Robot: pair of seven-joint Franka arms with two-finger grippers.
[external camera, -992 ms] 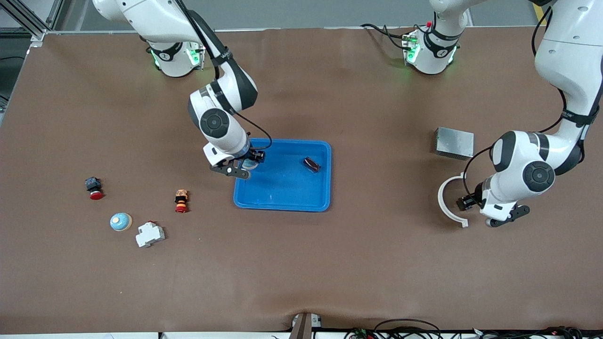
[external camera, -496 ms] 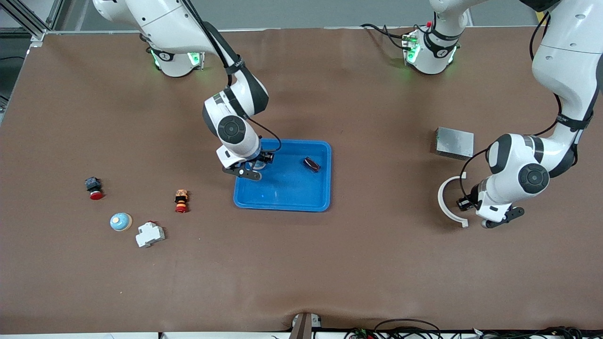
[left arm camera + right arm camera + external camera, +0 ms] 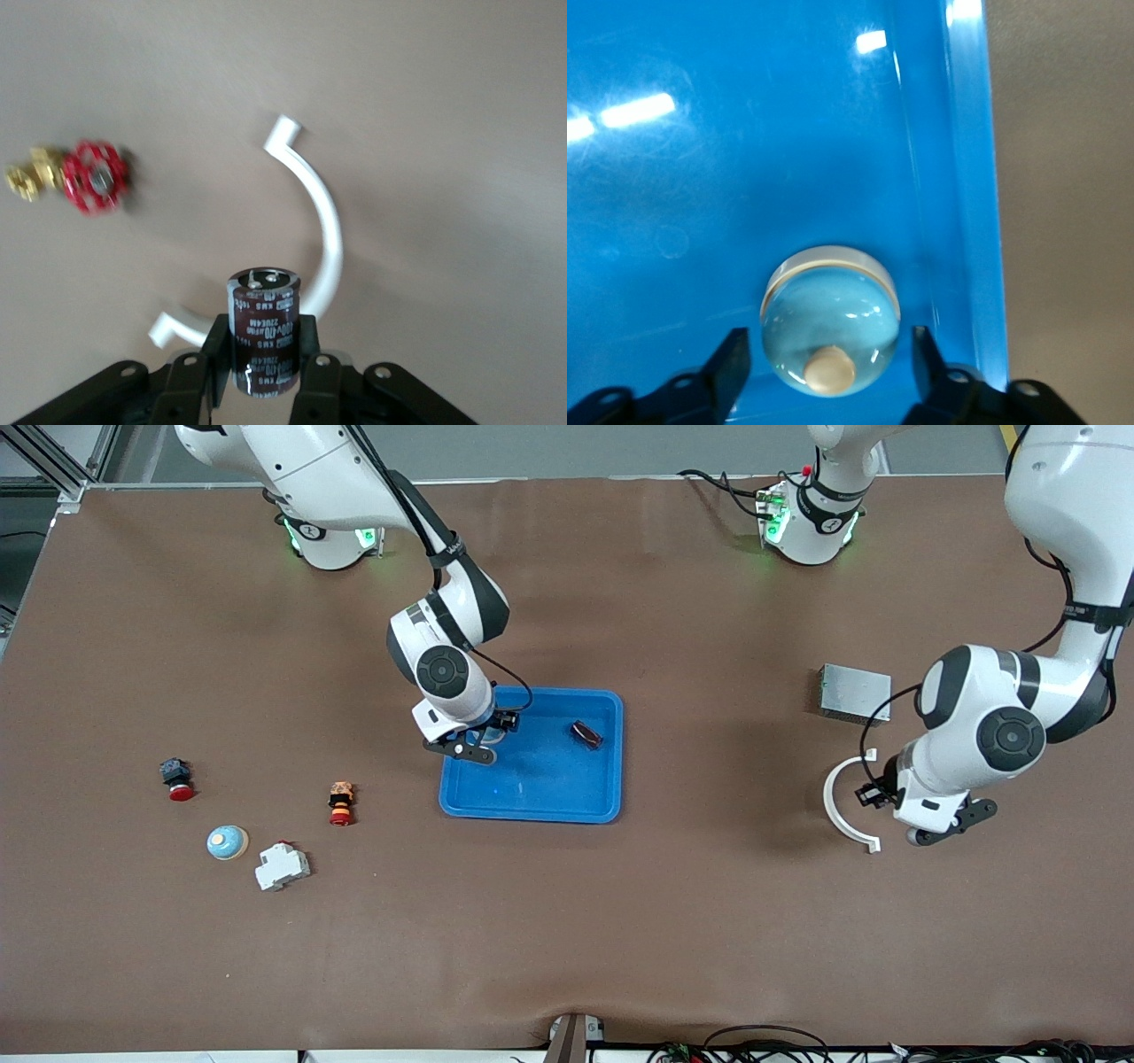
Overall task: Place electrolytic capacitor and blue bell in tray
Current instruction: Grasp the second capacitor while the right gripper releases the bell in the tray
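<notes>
The blue bell point(image 3: 830, 319), a pale-blue dome with a tan knob, rests on the floor of the bright-blue tray point(image 3: 957, 177), close to its rim at the right arm's end. My right gripper point(image 3: 828, 345) is open, with a finger on each side of the bell and a gap at both. My left gripper point(image 3: 264, 354) is shut on the electrolytic capacitor point(image 3: 264, 323), a dark-brown upright cylinder. It holds it in the air over the white curved piece point(image 3: 842, 806), toward the left arm's end of the table, away from the tray point(image 3: 532, 815).
A small dark part point(image 3: 586, 733) lies in the tray. A grey metal box point(image 3: 855, 693) sits near the left arm. A red valve handle point(image 3: 93, 177) lies by the curved piece. Toward the right arm's end lie a second blue dome point(image 3: 228, 842), a white block point(image 3: 282, 866) and two red-capped buttons point(image 3: 177, 779).
My right gripper moved down over the tray and opened, leaving the blue bell on its floor. My left gripper has shut on the capacitor and risen a little.
</notes>
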